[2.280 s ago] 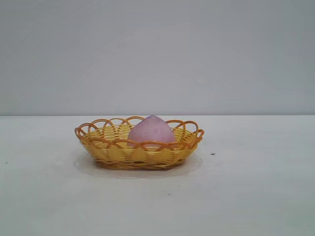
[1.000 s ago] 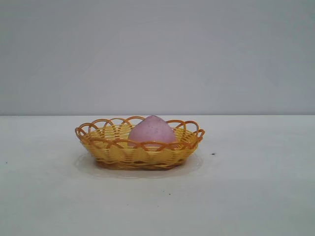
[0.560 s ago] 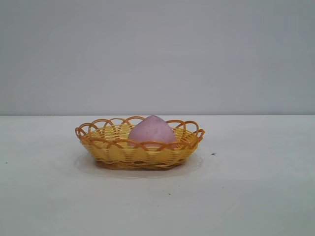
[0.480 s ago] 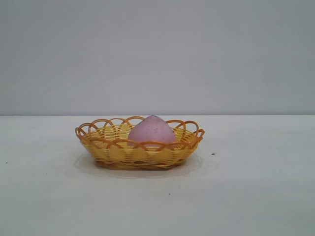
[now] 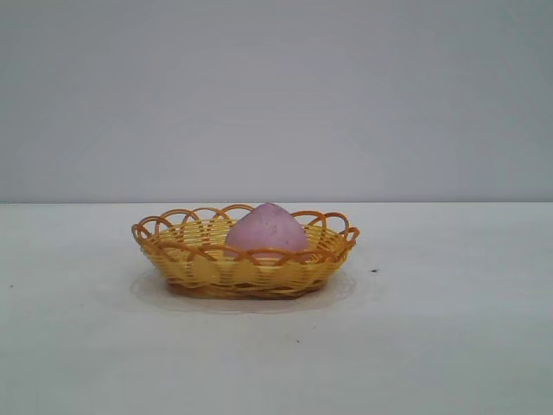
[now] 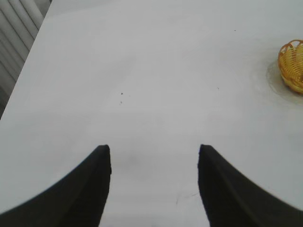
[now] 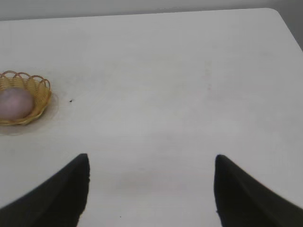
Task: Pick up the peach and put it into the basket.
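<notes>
Nothing has moved since the earlier frames: basket, peach and both arms keep their places. On the white table (image 5: 449,346) sits the shallow oval wicker basket (image 5: 207,270), yellow-orange with an open looped scalloped rim. Inside it, toward its right half as the exterior view shows it, rests the matte pale pink peach (image 5: 267,230), a rounded lump with a slightly pointed top that rises above the rim. A small dark speck (image 5: 373,271) lies on the table just to the basket's right.

Neither arm appears in the exterior view. The left gripper (image 6: 154,156) hangs over bare table with its dark fingers spread and nothing between them, the basket well apart from it. The right gripper (image 7: 151,165) also stands wide open and empty over bare table, well apart from the basket and peach.
</notes>
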